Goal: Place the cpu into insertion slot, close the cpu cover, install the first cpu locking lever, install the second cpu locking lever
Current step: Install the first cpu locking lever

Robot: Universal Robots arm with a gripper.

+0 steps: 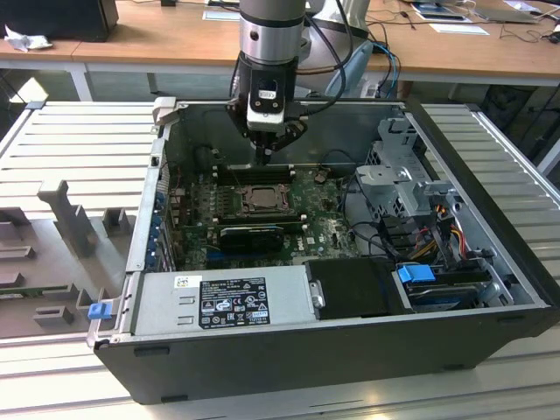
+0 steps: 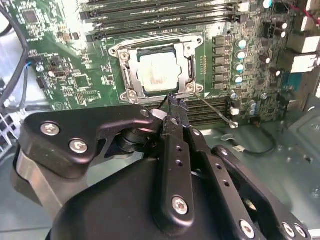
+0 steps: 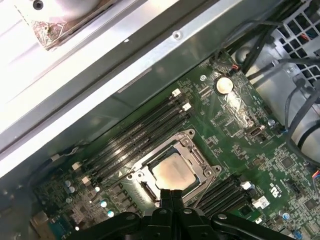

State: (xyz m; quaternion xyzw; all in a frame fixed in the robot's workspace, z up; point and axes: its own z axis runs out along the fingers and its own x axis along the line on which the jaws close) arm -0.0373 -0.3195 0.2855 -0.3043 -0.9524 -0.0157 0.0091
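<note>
A: Where's your cpu (image 1: 260,199)?
B: In the insertion slot (image 2: 116,50), mid-frame in ext. view, cpu cover (image 2: 131,75) down over it.
A: And your claw (image 2: 175,107)?
B: Clenched, tips in the air well above the slot.

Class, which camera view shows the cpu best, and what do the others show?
The second wrist view: the cpu lies unobstructed, its pale face framed by the cpu cover. The first wrist view shows the cpu aslant; the exterior view shows it small, deep in the case.
</note>
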